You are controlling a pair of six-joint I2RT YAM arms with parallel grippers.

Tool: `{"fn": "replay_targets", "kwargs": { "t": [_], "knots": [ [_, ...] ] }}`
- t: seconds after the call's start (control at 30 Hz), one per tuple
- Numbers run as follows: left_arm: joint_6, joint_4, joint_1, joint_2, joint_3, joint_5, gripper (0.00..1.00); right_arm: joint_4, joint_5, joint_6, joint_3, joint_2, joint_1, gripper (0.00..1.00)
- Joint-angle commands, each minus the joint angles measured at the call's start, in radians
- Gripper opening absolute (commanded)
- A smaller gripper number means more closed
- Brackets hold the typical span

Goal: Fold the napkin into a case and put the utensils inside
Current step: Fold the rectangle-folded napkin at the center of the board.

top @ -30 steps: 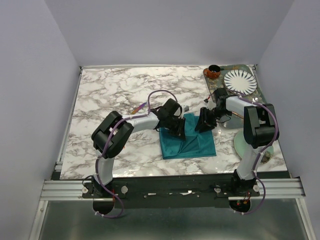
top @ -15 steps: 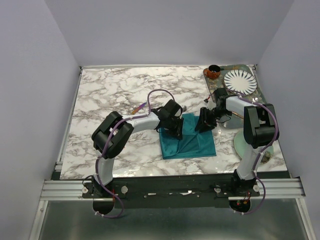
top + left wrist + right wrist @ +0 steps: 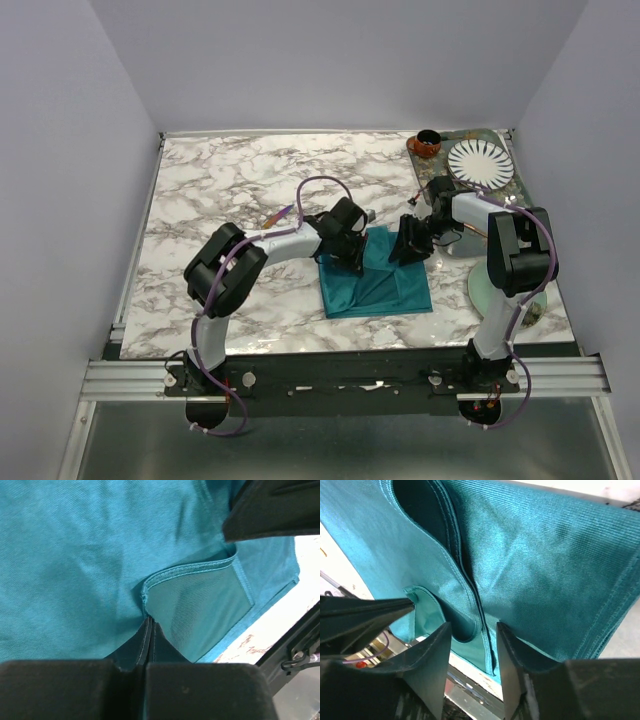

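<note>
Napkin (image 3: pixel 75 570) pinch, left wrist view only

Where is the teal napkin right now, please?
In the top view the napkin lies on the marble table, just right of centre, the left fingers pinching a folded edge near its middle and the right fingers at a fold near its middle.

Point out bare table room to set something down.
Free: marble table left half and far middle, bordered by left arm and napkin. Crowded: right edge, with striped plate, brown cup, pale saucer, right arm.
</note>
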Motion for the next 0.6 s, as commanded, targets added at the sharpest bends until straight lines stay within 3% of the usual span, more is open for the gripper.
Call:
{"fn": "replay_targets", "kwargs": {
  "t": [0.0, 0.17, 0.57],
  "knots": [
    [0.026, -0.005, -0.027, -0.026, 0.034, 0.006, 0.00, -0.034, 0.006, 0.000, 0.005, -0.010, 0.001, 0.52],
    [0.040, 0.017, -0.070, -0.047, 0.035, 0.031, 0.00, -0.054, 0.008, -0.007, 0.017, -0.024, -0.002, 0.60],
    [0.087, 0.106, -0.170, -0.083, 0.002, 0.080, 0.00, -0.071, 0.018, -0.018, 0.017, -0.041, -0.008, 0.62]
  ]
}}
